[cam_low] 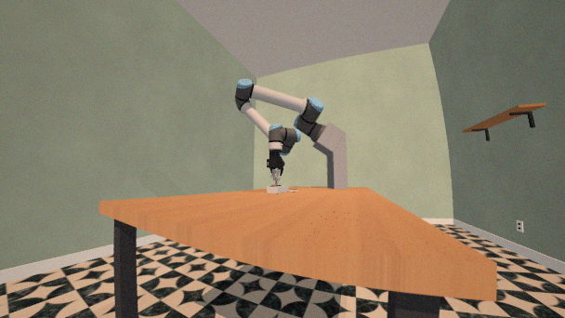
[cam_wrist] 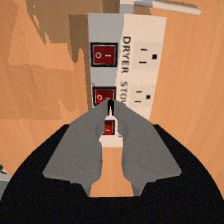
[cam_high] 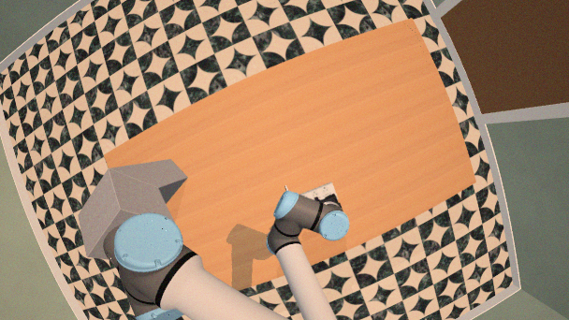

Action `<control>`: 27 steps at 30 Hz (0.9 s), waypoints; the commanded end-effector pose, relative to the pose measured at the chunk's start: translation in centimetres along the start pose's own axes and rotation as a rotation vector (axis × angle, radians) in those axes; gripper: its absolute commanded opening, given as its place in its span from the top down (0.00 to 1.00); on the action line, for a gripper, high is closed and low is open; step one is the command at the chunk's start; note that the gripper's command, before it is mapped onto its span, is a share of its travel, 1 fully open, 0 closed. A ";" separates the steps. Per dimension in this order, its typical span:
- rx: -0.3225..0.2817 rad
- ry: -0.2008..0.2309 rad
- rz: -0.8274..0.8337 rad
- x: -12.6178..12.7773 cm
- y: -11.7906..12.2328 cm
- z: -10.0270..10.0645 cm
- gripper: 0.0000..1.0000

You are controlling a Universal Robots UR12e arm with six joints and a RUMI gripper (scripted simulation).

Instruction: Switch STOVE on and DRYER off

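A white power strip [cam_wrist: 135,60] [cam_high: 323,192] [cam_low: 277,189] lies right way up on the orange table [cam_high: 328,108] [cam_low: 302,223], near the robot's side. In the wrist view it shows red rocker switches: the DRYER switch [cam_wrist: 104,54] at the top, the STOVE switch [cam_wrist: 103,94] below it, and a third switch [cam_wrist: 109,128] partly hidden by my fingers. My gripper [cam_wrist: 110,101] [cam_low: 276,177] is shut with nothing between the fingers. Its tips point straight down at the lower edge of the STOVE switch, close above the strip. In the overhead view the wrist hides most of the strip.
The strip's white cable [cam_wrist: 165,6] [cam_high: 285,188] runs off its far end. The grey robot pedestal [cam_high: 131,192] [cam_low: 336,158] stands at the table's corner. A wall shelf [cam_low: 504,118] hangs far to the right.
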State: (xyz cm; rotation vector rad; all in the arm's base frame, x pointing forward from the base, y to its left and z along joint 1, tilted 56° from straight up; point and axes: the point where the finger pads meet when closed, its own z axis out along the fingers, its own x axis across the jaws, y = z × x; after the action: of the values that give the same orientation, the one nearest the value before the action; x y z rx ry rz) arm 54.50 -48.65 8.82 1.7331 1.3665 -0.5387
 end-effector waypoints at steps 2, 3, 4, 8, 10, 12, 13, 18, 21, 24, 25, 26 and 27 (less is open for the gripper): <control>-0.001 0.000 0.000 0.0 0.0 0.1 1.00; -0.001 0.000 0.000 0.0 0.0 0.2 1.00; -0.001 0.000 0.000 0.0 0.0 0.2 1.00; -0.001 0.000 0.000 0.0 0.0 0.4 1.00; -0.001 0.000 0.000 0.0 0.0 0.4 1.00; -0.001 0.000 0.000 0.0 0.0 0.5 1.00; -0.001 0.000 0.000 0.0 0.0 0.5 1.00; -0.001 0.000 0.000 0.0 0.0 0.5 1.00; -0.001 0.000 0.000 0.0 0.0 0.5 1.00; -0.001 0.000 0.000 0.0 0.0 0.5 1.00; -0.001 0.000 0.000 0.0 0.0 0.5 1.00; -0.001 0.000 0.000 0.0 0.0 0.5 1.00; -0.001 0.000 0.000 0.0 0.0 0.5 1.00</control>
State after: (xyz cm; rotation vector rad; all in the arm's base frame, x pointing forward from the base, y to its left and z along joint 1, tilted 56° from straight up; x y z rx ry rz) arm 54.59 -49.13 8.50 1.7331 1.3665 -0.5387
